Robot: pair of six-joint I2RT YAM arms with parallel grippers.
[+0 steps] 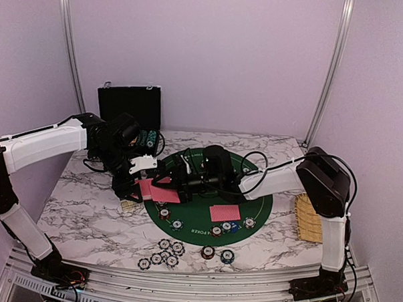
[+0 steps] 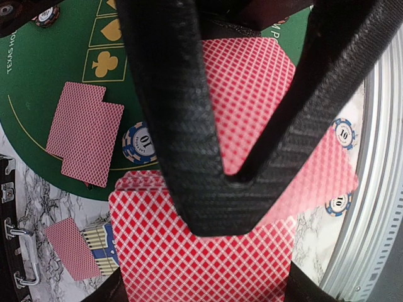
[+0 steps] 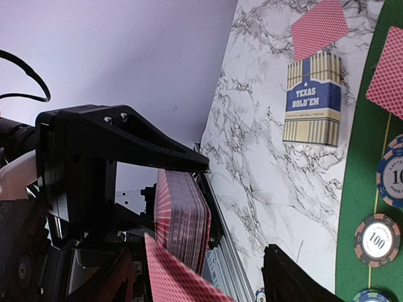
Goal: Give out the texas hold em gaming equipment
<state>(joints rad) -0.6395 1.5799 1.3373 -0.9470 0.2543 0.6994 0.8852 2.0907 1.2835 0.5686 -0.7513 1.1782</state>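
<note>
Left gripper (image 1: 140, 180) is clamped on the deck of red-backed cards (image 2: 201, 264), held centre-left in the overhead view over the rim of the green mat (image 1: 256, 193). Right gripper (image 1: 176, 180) sits close against it, fingers apart around one loose card (image 3: 179, 274) at the bottom of its wrist view, not visibly pinched. Risk, as I judge it: closing late or off-centre lets that card slip and drop anywhere, or drags neighbouring cards off; a bump between the grippers could spill the deck toward the chips (image 1: 165, 251).
</note>
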